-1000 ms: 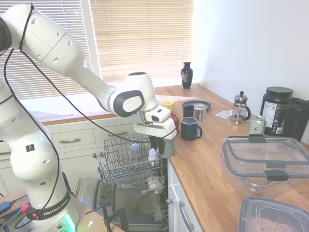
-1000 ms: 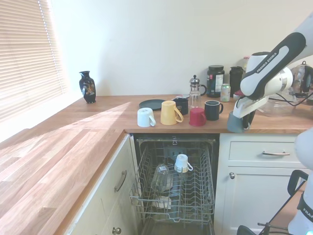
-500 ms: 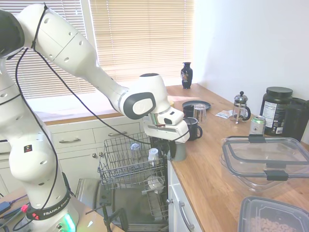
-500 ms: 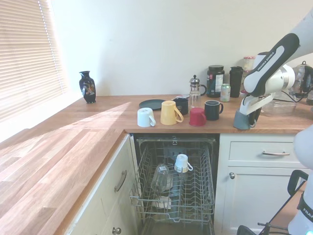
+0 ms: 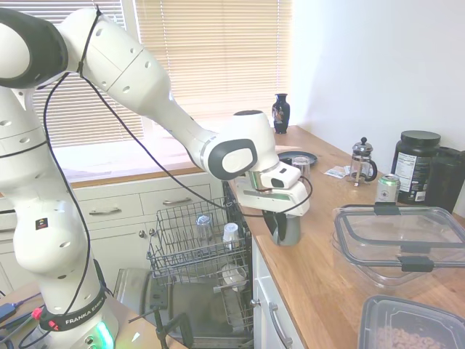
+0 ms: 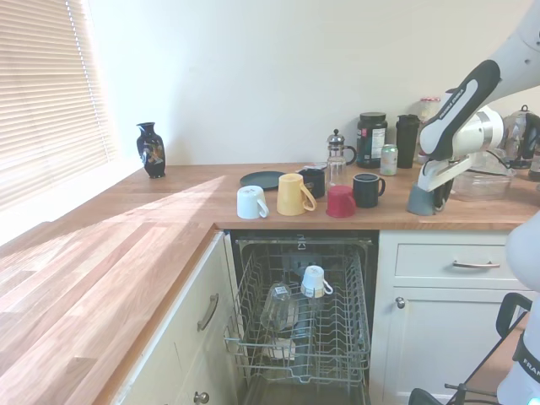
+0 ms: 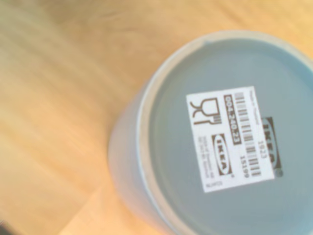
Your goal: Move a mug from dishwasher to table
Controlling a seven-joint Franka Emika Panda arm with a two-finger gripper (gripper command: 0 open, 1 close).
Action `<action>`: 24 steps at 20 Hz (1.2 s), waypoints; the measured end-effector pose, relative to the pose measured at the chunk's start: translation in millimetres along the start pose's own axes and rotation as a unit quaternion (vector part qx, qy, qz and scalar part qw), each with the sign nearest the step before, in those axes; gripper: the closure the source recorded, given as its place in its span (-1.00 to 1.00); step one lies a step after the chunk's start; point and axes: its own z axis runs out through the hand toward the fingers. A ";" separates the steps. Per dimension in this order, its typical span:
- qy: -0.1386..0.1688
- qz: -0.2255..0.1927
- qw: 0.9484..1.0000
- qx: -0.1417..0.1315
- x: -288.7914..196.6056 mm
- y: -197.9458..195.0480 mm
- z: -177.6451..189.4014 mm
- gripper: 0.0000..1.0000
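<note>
The grey-blue mug hangs upside down, its labelled base filling the wrist view. My gripper is shut on it from above, low over the wooden table near the front edge. In the second exterior view the mug and gripper are to the right of the row of mugs, over the table. I cannot tell if the rim touches the wood. The dishwasher stands open below, its wire rack pulled out.
A navy mug, red mug, yellow mug and white mug stand above the dishwasher. A French press, can, black tub and clear lidded container lie beyond. A white cup sits in the rack.
The arm has carried the mug sideways from the dishwasher's edge further along the table, away from the row of mugs.
</note>
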 end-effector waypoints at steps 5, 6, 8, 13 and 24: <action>-0.002 0.005 1.000 -0.001 12.1 -6.1 2.5 -1.00; -0.004 0.005 1.000 -0.002 12.6 -7.6 2.5 -1.00; -0.004 0.006 1.000 -0.001 12.9 -11.5 2.5 -1.00; -0.006 0.007 1.000 0.000 10.0 -22.6 1.8 -1.00; 0.008 0.036 0.999 0.014 12.6 -3.9 -44.3 -1.00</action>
